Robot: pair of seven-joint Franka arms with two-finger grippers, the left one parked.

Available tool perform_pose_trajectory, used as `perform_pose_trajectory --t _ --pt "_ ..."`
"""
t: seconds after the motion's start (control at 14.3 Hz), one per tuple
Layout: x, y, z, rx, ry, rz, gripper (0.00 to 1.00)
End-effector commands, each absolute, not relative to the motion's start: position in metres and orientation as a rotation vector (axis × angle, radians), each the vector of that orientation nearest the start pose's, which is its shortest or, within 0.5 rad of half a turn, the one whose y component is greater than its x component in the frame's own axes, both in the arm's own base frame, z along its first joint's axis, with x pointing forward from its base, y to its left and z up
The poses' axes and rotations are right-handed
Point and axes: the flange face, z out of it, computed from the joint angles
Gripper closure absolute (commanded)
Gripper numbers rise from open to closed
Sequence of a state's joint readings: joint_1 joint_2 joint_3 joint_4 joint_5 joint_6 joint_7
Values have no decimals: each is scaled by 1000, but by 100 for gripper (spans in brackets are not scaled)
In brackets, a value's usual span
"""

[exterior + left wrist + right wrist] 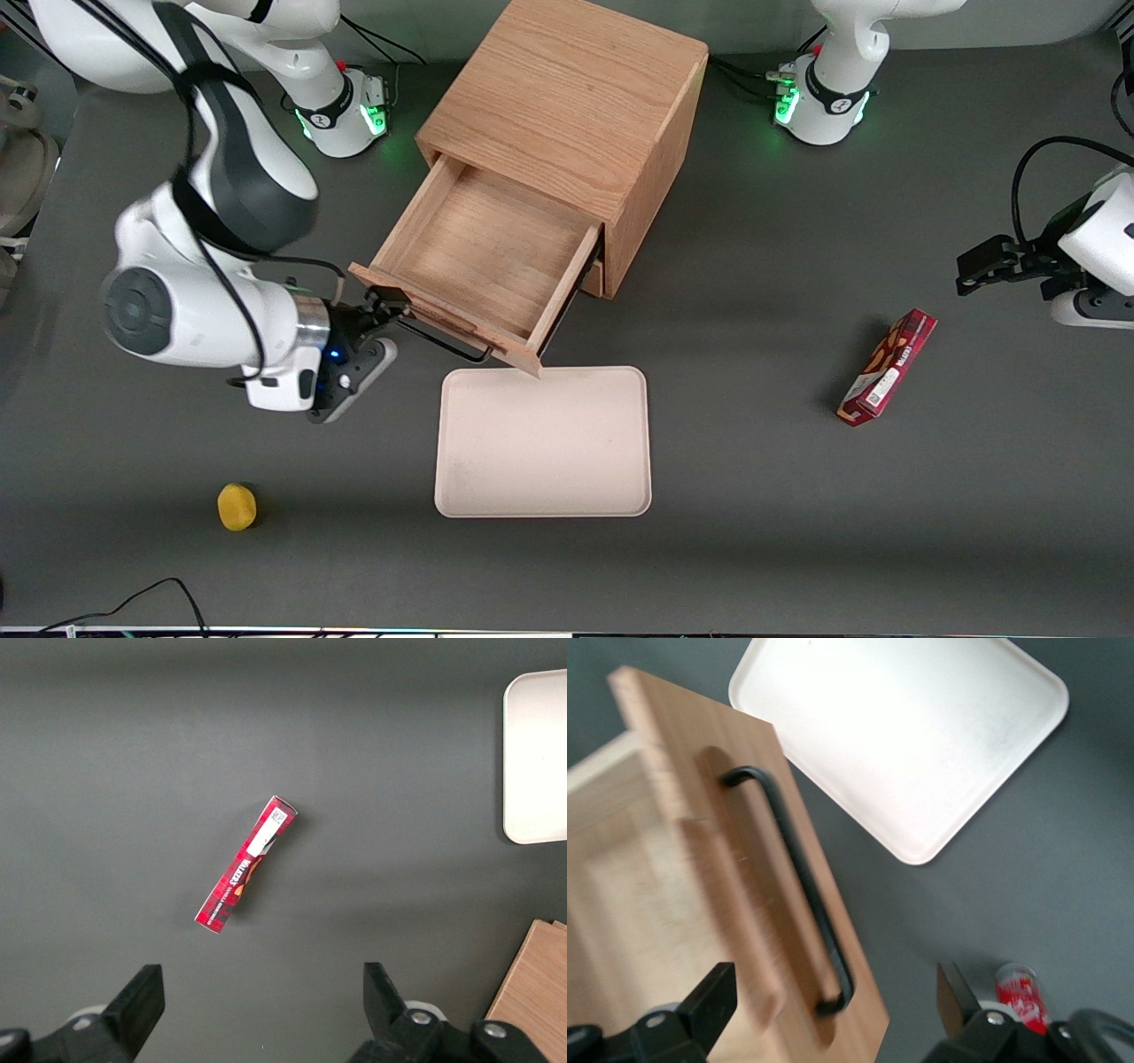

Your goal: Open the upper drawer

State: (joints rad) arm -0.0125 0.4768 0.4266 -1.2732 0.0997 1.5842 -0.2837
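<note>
The upper drawer (483,257) stands pulled far out of the cabinet (567,106), above the tray's (542,443) edge. The hand (383,321) is beside the drawer's black handle (793,877), fingers spread, gripping nothing.

Front view looks down over the counter (762,532); both wrist views hang close, sharing the tray (542,443) with it

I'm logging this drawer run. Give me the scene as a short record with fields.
upper drawer: pulled well out of the cabinet, nothing inside
handle: thin, black, free of the fingers
gripper: open, beside the handle's end
tray: on the table in front of the drawer, bare
red box: toward the parked arm's end
yellow object: nearer the front camera
</note>
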Motion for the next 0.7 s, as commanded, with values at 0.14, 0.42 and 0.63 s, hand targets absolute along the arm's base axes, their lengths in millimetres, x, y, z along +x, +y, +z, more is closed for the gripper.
perform_pose_trajectory --t 0.14,0.42,0.63 --pt "572 224 624 -2940 -406 156 0" --pt "531 180 700 -3019 491 16 0" --pt "512 118 713 -3102 576 6 0"
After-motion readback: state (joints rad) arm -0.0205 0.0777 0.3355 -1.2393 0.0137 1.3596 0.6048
